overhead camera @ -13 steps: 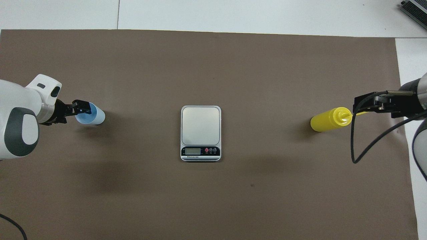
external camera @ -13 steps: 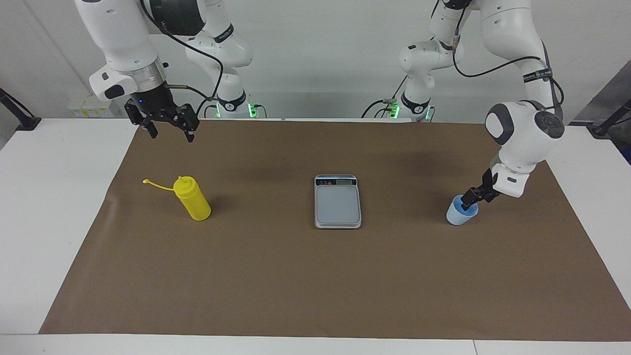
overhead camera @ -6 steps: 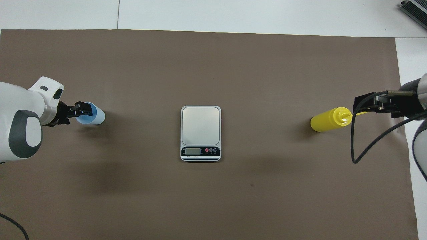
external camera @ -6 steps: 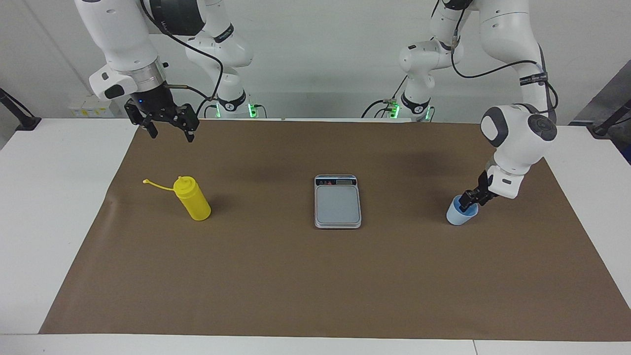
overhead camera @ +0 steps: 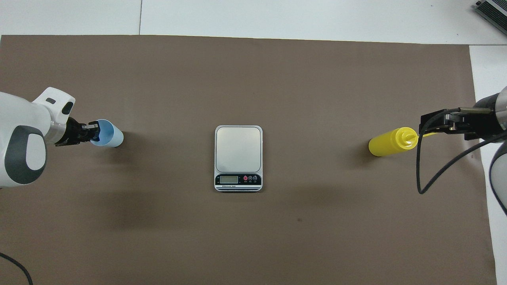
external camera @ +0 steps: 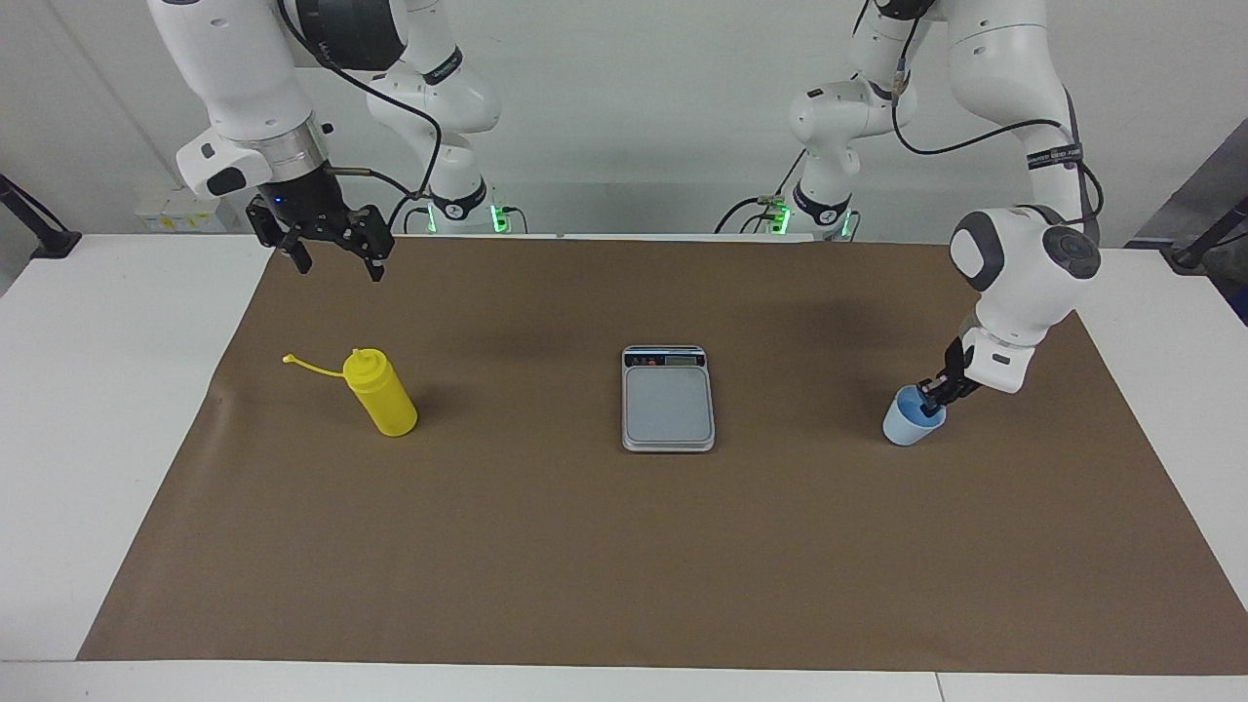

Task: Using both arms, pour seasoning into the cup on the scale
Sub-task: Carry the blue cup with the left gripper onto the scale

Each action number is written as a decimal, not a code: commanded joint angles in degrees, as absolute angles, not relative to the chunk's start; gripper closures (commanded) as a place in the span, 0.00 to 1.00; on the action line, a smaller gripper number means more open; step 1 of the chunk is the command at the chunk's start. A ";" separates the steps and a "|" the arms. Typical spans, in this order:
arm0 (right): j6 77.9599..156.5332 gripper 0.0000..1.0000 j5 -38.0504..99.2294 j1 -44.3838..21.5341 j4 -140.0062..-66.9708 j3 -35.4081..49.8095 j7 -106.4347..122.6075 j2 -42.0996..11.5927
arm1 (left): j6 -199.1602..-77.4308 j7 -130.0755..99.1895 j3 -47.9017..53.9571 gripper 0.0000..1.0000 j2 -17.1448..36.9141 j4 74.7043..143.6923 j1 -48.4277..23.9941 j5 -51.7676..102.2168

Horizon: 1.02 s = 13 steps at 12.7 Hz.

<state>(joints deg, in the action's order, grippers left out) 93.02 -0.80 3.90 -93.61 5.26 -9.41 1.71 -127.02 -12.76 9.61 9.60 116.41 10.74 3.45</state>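
The left gripper [external camera: 934,398] is down at the light blue cup [external camera: 912,418], its fingers pinched together on the cup's rim wall at the side toward the left arm's end of the table, one finger inside the mouth and one outside. The cup stands upright on the brown mat [external camera: 624,546], well apart from the kitchen scale [external camera: 668,398] at the mat's centre, about as near to the robots as the scale is.

The right gripper [external camera: 331,255] hangs with its fingers spread wide and empty, raised over the mat at the right arm's end. The yellow squeeze bottle [external camera: 382,392] stands below it, farther from the robots, upright with its cone nozzle up and its cap strap [external camera: 310,366] trailing toward the table's edge. This arm waits.

The cup looks thin, light and empty, so a one-wall pinch should carry it, though the wall may flex and the cup could swing or tip when set on the weighing plate; a low, level carry seems wise. The bottle is likely soft-walled and smooth: it is best gripped across the middle of the body, below the shoulder, firmly enough not to slip when tilted, yet not so hard that the contents squirt early.
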 commanded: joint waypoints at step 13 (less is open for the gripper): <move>94.57 0.00 -0.53 4.57 -95.62 5.54 -9.23 3.25 | -114.08 -32.40 9.76 1.00 10.02 100.19 -11.49 -2.29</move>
